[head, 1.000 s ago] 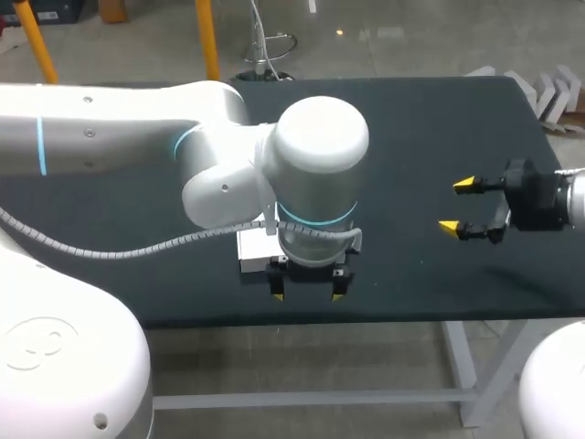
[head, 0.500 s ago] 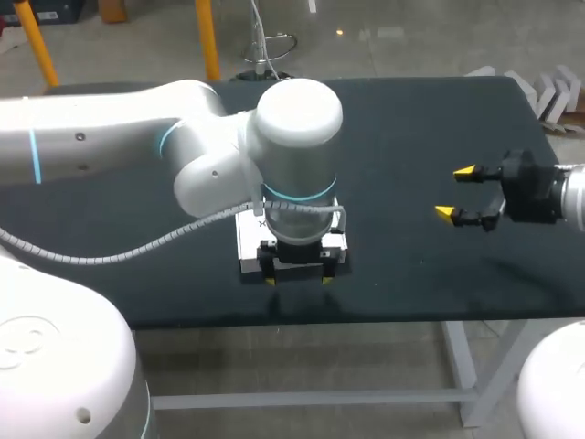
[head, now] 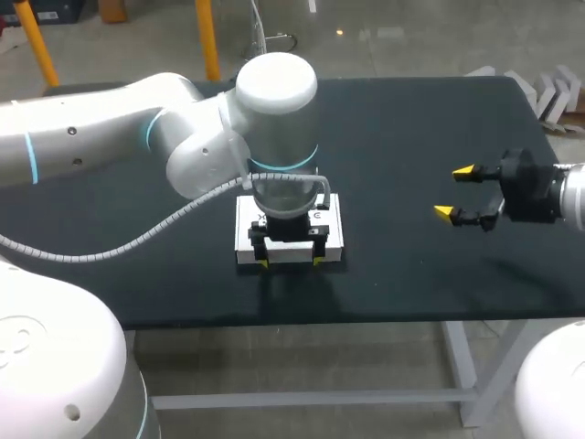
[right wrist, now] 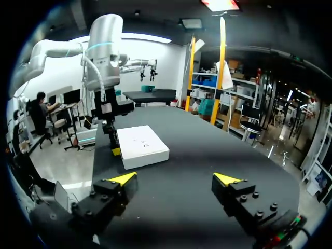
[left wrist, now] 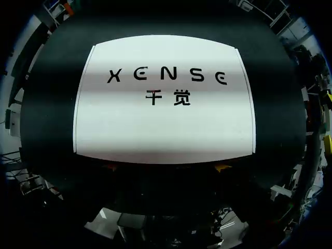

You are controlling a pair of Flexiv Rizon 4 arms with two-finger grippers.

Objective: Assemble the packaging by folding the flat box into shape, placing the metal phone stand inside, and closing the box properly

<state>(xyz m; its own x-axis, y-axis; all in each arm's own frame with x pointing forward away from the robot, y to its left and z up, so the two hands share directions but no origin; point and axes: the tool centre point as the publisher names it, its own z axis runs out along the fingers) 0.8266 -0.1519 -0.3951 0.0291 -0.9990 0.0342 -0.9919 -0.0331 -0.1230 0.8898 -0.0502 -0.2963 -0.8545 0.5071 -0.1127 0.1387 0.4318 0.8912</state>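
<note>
A white box (head: 334, 236) with dark print on its lid lies flat on the black table (head: 411, 119), near the front edge. My left gripper (head: 290, 263) points straight down over the box's near side, open, with a yellow tip at each near corner region. In the left wrist view the box (left wrist: 165, 124) fills the space ahead, and the left gripper (left wrist: 165, 167) shows only its tips at the box's near edge. My right gripper (head: 454, 192) hangs open and empty over the table's right part, well apart from the box (right wrist: 142, 147). No metal phone stand shows in any view.
The table's front edge (head: 302, 320) runs just below the box. My left arm's wrist (head: 277, 119) stands upright over the box and hides most of it from above. In the right wrist view, my right gripper (right wrist: 174, 179) has bare table between it and the box.
My left arm has drawn back from the table's front edge toward the rear, bringing its gripper from in front of the box onto its near side. The right gripper has shifted only slightly.
</note>
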